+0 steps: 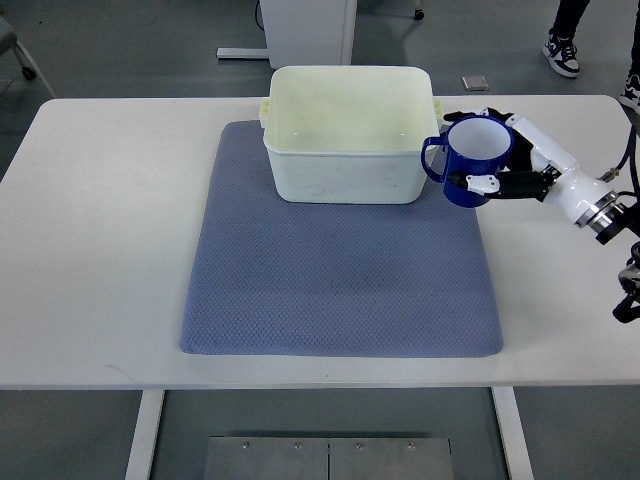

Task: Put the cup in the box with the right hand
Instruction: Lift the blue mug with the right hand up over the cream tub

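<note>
White surface point(90, 250) w/ blue-grey mat point(340, 290). Right hand point(505, 165) clamped on blue cup point(472, 158), upright, held just beside cream box point(345, 145) right wall. Carry step; next: shift left over rim, lower, release.

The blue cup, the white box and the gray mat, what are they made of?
The blue cup with a handle, held in the right hand, looks like glazed ceramic or glossy plastic; the white inside shines. The cream-white square box looks like matte plastic, with smooth rounded corners. The gray-blue rectangular mat looks like soft woven fabric or foam, with a fine dotted texture.
</note>
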`<state>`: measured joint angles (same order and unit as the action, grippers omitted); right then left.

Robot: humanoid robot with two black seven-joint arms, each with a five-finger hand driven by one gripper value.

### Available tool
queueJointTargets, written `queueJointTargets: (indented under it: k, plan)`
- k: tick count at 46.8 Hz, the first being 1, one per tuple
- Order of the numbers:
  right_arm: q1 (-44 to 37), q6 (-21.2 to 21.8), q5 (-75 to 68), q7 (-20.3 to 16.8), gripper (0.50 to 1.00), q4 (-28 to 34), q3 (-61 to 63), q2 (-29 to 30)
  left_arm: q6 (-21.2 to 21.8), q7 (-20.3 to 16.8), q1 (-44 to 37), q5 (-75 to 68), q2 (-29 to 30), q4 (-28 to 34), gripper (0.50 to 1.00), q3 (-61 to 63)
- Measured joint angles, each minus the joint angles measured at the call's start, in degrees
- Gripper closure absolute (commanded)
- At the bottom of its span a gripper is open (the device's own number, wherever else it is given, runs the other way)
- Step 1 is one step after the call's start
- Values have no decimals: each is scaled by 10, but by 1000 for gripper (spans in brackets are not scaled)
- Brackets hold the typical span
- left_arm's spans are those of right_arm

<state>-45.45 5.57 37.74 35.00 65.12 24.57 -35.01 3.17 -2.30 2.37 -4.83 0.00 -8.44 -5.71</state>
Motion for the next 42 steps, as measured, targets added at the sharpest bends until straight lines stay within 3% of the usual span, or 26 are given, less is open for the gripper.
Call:
queueJointTargets:
  k: [21, 42]
  plan:
    - [-87, 0, -17, -92, 1000, -24, 36, 50, 0, 0, 0, 0, 0, 0, 500, 0]
    - [-147, -40, -28, -157, 1000, -145, 35, 174, 0, 0, 0, 0, 0, 0, 500, 1]
